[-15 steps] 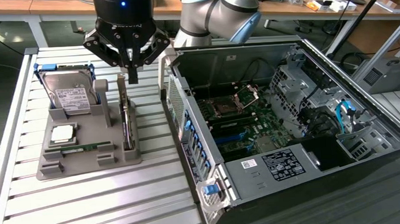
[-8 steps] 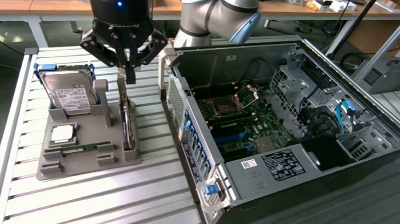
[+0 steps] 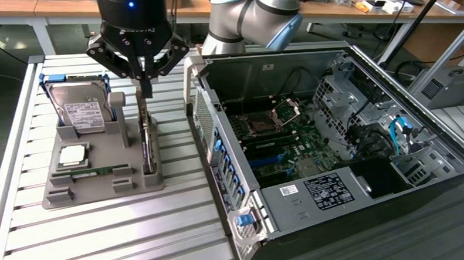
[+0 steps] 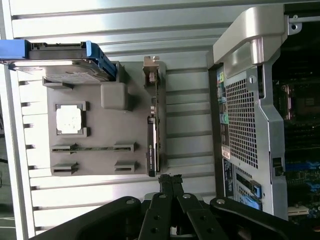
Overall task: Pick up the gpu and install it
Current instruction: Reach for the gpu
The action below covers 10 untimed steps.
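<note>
Gpu upright in gray tray with hard drive; tool above, fully closed, empty.

gpu: thin dark card with a silver bracket at one end. It stands on its long edge in a slot of the grey holder, on the side nearest the case, just below my gripper. Not yet installed.

Slatted table carries a grey fixture and computer case.
</note>
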Available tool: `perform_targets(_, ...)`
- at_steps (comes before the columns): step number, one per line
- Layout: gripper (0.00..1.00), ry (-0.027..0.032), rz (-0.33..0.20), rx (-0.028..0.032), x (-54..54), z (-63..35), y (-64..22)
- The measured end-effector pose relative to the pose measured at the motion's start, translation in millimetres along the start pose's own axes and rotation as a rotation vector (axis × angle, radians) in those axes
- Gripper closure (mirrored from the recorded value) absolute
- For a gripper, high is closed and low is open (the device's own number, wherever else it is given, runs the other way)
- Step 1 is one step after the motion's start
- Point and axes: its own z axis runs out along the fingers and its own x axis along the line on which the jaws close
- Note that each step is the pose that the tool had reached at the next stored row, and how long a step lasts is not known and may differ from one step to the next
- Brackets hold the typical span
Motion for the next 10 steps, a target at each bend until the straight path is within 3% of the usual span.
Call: perform_targets(10, 0.89, 0.0001, 0.0, 0.0, 9.4, -0.3, -0.7)
